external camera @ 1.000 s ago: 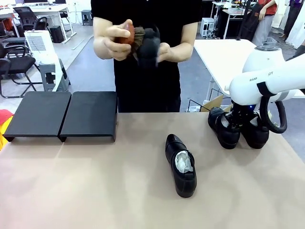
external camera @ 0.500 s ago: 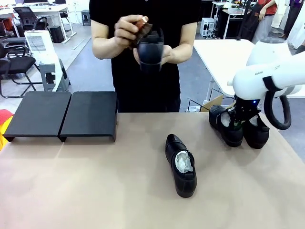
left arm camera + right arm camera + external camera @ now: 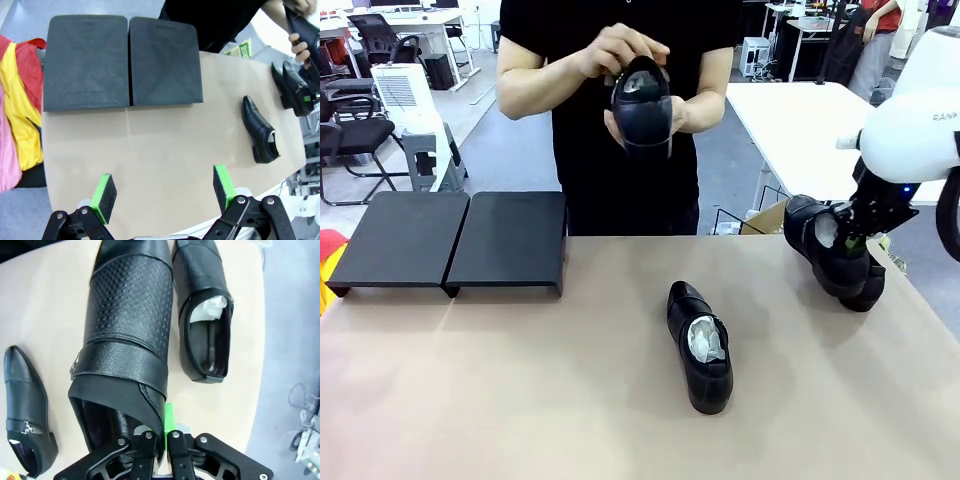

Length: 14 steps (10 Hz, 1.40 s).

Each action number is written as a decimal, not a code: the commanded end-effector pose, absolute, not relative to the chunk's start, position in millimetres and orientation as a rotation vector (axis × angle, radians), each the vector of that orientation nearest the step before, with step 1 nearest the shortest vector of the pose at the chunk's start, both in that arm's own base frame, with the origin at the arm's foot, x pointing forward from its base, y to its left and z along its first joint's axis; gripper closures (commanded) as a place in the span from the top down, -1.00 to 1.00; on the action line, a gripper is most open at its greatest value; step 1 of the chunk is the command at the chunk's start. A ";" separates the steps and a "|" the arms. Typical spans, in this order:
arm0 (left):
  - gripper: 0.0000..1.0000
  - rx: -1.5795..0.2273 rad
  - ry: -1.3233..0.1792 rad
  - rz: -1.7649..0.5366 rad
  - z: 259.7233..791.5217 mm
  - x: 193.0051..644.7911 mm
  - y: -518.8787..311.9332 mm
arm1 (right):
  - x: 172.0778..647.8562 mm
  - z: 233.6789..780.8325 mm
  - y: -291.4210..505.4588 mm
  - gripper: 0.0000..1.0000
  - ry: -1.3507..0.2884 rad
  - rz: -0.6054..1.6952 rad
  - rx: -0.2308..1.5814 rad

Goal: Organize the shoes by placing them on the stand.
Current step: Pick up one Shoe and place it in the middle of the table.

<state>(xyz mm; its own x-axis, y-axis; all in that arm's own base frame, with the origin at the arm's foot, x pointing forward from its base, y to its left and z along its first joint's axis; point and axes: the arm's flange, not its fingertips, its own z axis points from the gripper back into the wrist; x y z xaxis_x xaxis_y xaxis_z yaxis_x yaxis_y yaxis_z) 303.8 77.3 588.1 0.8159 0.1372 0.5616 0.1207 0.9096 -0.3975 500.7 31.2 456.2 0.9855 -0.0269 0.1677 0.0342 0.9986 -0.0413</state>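
right jaws closed on the rim of the embossed shoe [image 3: 127, 315] at its opening, green pad [image 3: 169, 420] pressed against the leather. front view has that shoe hanging tilted over the far right corner of the bench [image 3: 520, 400]. can't tell whether it's fully clear of the plain shoe [image 3: 200, 280] just beside it, which lies on the bench with white paper in its opening. third shoe [image 3: 700, 348] lies flat around the middle of the bench, toe toward the far edge, paper stuffing showing. fourth shoe [image 3: 642, 105] is off the bench, held up in the person's hands [image 3: 630, 50] beyond the far edge. stand [image 3: 455, 240] sits at the far left corner, two black panels side by side and touching, all four shoes well apart from it. left jaws open wide, pads [image 3: 105, 192] spread apart, hovering above the bench's near edge, gripping nothing, well apart from every shoe.
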 end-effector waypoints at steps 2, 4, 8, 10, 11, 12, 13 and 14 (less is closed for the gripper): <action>1.00 -0.446 -0.622 -0.004 588.9 303.7 78.5 | 522.8 442.3 32.4 -1.00 -0.167 -0.026 -0.045; 1.00 -0.446 -0.622 -0.004 588.9 303.7 78.5 | 509.7 439.7 31.9 -1.00 -0.148 -0.028 -0.045; 1.00 -0.446 -0.622 -0.004 588.9 303.7 78.5 | 435.1 467.0 51.6 -1.00 -0.187 -0.171 0.017; 1.00 -0.446 -0.622 -0.004 588.9 303.7 78.5 | 388.9 495.4 62.4 -1.00 -0.182 -0.205 0.045; 1.00 -0.446 -0.622 -0.004 588.9 303.7 78.5 | 373.9 502.0 74.9 -1.00 -0.188 -0.172 0.060; 1.00 -0.446 -0.622 -0.004 588.9 303.7 78.5 | 363.7 504.7 90.0 -1.00 -0.180 -0.120 0.065; 1.00 -0.446 -0.622 -0.004 588.9 303.7 78.5 | 353.6 508.2 102.9 -1.00 -0.191 -0.039 0.048; 1.00 -0.446 -0.622 -0.004 588.9 303.7 78.5 | 371.5 502.8 73.0 -1.00 -0.169 -0.136 0.049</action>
<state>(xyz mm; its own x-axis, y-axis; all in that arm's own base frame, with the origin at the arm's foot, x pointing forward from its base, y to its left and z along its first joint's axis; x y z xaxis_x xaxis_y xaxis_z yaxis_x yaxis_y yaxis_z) 304.0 77.5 588.2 0.8161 0.1378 0.5612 0.1198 0.9097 -0.3976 354.9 93.1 509.3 0.9810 -0.0891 0.1726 0.0832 0.9957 0.0414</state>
